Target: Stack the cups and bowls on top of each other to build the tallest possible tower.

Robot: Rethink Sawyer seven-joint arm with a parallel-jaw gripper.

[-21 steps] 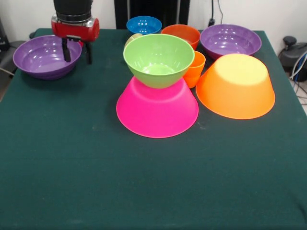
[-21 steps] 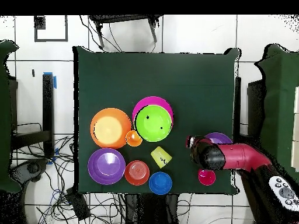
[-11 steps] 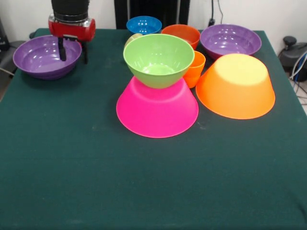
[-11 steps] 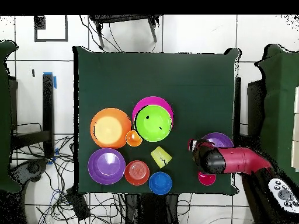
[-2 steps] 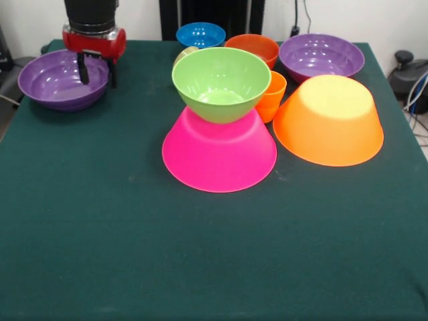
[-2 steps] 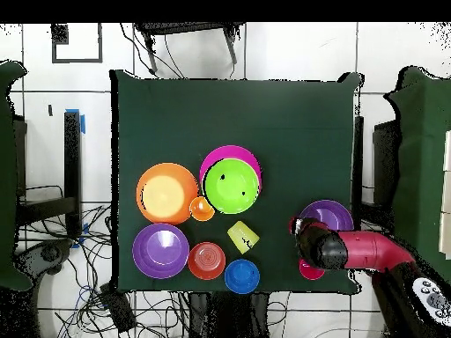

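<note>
A green bowl [image 5: 221, 83] sits upright on an upturned pink bowl [image 5: 219, 152] mid-table. To its right a large orange bowl [image 5: 329, 119] lies upside down, with an orange cup [image 5: 272, 93] between them. Along the back stand a blue bowl [image 5: 200, 33], an orange-red bowl [image 5: 254, 47] and a purple bowl [image 5: 321, 55]. A pale yellow cup [image 6: 243, 236] lies on its side. My gripper [image 5: 97, 72] hangs open and empty over the right rim of a second purple bowl [image 5: 57, 80]. A pink cup [image 6: 310, 271] peeks out beside the arm [image 6: 357, 251].
The table [image 5: 200, 254] has a dark green cloth. Cables and floor tiles surround it in the overhead view. A dark object [image 5: 408, 70] sits off the table's right edge.
The gripper has drifted back and slightly left in the front view, toward the table's far edge, still open. No bowl or cup has moved.
</note>
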